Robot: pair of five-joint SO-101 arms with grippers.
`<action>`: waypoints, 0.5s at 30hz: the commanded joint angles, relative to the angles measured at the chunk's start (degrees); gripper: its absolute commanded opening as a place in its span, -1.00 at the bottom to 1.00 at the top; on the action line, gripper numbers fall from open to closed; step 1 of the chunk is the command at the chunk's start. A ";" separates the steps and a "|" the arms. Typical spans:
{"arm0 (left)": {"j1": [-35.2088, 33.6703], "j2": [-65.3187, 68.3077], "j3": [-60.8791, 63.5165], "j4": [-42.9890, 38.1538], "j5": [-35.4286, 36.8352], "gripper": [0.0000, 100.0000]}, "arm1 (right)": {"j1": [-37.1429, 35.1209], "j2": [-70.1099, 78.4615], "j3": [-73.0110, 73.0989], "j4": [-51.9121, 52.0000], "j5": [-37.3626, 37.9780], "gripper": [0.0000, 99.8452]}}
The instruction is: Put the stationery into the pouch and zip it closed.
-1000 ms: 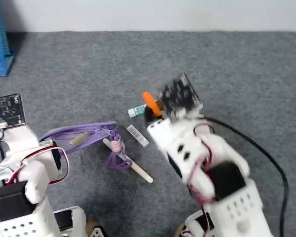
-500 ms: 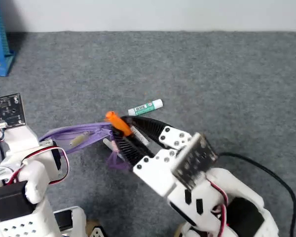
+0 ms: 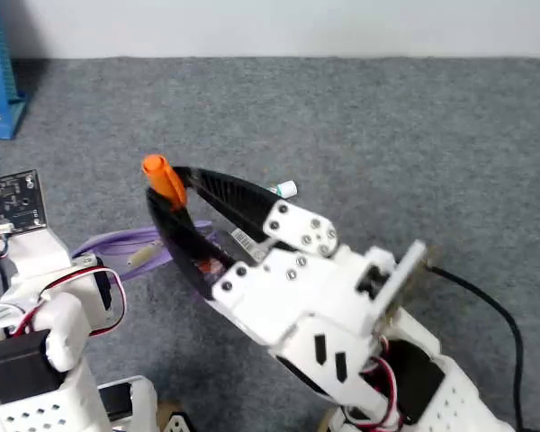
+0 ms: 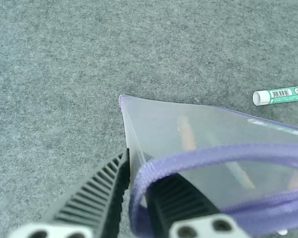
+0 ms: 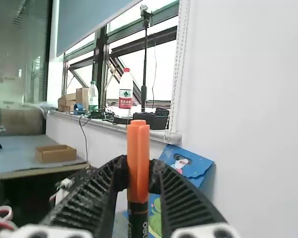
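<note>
High view, item 1: orange marker point(image 3: 165, 178), clamped tight at the tips of the right hand point(image 3: 166, 193). It is raised off the grey surface point(image 3: 405, 117) at about 10 o'clock from centre, judged to be held there for lowering into the pouch mouth. In the right wrist view the marker point(image 5: 138, 144) is seen upright between the closed jaws; pale print low on its barrel is left unread.

Item 2: purple-trimmed clear pouch point(image 3: 117, 243), lying at 8 o'clock from centre. Its rim is pinched by the closed left hand point(image 4: 136, 171), apparently so that the opening is kept lifted and steady. A slim tan stick point(image 3: 144, 255) is already seen inside.

Item 3: white tube point(image 4: 280, 94), lying loose on the surface at 3 o'clock from the marker, not yet packed. It bears a green label with barcode; the print is too small to make out.
</note>
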 commanded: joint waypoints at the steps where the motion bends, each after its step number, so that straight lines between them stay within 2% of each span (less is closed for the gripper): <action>1: -0.18 0.62 -0.48 0.35 0.44 -0.98 | 0.57 2.68 -0.44 -4.00 -2.64 -0.98; 8: -0.26 0.62 -0.48 0.97 0.44 -0.98 | 7.16 7.34 -0.44 -17.63 -6.42 -0.98; 15: -0.18 0.62 -0.48 0.97 0.44 -0.98 | 8.57 7.60 4.31 -21.14 -9.05 -0.98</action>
